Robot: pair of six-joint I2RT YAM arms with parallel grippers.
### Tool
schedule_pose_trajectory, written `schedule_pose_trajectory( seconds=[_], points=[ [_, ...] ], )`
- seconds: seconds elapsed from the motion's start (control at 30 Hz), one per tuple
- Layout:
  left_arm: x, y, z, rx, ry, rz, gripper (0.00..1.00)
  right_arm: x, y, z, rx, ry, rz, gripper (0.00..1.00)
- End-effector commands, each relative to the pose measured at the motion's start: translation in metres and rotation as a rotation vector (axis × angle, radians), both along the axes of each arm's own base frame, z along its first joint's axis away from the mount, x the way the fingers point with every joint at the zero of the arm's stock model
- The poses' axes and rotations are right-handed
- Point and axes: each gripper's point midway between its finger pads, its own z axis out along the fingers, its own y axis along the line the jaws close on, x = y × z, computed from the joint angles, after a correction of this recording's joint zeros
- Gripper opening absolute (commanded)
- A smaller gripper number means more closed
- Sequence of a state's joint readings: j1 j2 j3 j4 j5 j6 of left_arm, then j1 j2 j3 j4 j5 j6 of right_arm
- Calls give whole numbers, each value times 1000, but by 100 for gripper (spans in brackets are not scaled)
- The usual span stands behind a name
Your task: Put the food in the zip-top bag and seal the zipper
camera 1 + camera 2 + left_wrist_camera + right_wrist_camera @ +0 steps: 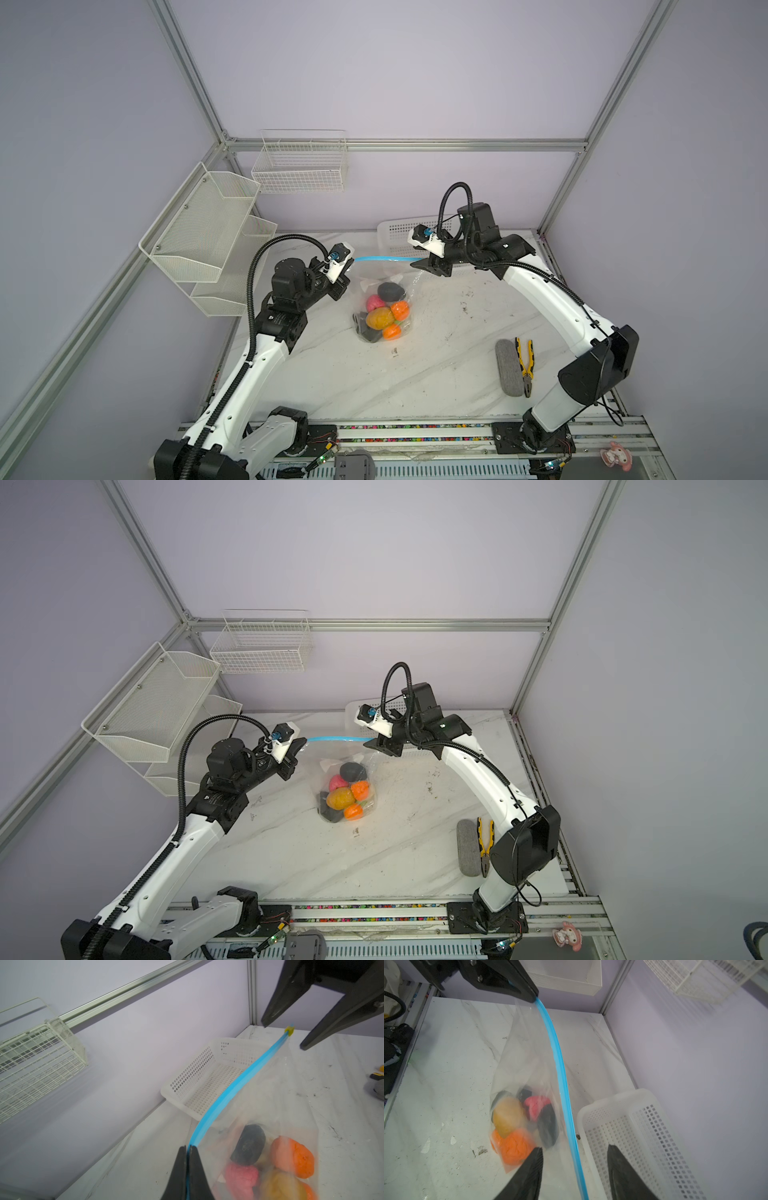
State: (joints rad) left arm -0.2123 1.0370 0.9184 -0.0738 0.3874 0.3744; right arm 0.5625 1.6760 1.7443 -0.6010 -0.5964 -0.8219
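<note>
The clear zip-top bag (376, 282) hangs between my two grippers in both top views, its bottom resting on the marble table (436, 353). The food lies inside it: a black lump (390, 291), a pink ball (373, 301), two orange pieces (400, 309) and a yellow-brown oval (379, 318). The light-blue zipper (234, 1088) runs taut along the top edge, its small yellow piece (289, 1030) at the far end. My left gripper (188, 1148) is shut on the zipper's near end. My right gripper (575, 1148) stands open, the zipper (560, 1068) passing between its fingers untouched.
A white perforated basket (399, 237) sits behind the bag against the back wall. Yellow-handled pliers (525, 361) and a grey oval pad (509, 368) lie at the right. A wire basket (299, 166) and mesh shelves (208, 232) hang on the walls at the left.
</note>
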Motion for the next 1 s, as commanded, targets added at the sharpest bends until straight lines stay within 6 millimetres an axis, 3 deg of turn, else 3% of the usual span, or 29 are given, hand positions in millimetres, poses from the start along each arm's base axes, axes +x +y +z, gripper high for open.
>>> schedule_pose_trajectory(
  seconds=[0.0, 0.17, 0.23, 0.37, 0.5, 0.9, 0.93, 0.97],
  points=[
    [-17, -13, 66, -57, -159, -93, 0, -2, 20, -9, -34, 35, 26, 62],
    [-19, -14, 71, -59, -183, -97, 0, -2, 43, -16, -77, 61, 64, 58],
    [-19, -14, 71, -59, -183, -96, 0, -3, 47, -20, -92, 77, 71, 52],
    [-18, -14, 68, -57, -181, -96, 0, 0, 50, -26, -121, 102, 67, 28],
    [-17, -15, 66, -57, -178, -100, 0, 0, 50, -24, -128, 104, 63, 17],
    [-15, -16, 64, -76, -159, -100, 0, -5, 46, -14, -123, 77, 47, 1],
    [-14, -16, 64, -84, -156, -98, 7, -6, 45, -14, -122, 78, 39, 0],
    [-15, -15, 66, -94, -157, -94, 21, -5, 43, -13, -122, 80, 25, 0]
  ],
)
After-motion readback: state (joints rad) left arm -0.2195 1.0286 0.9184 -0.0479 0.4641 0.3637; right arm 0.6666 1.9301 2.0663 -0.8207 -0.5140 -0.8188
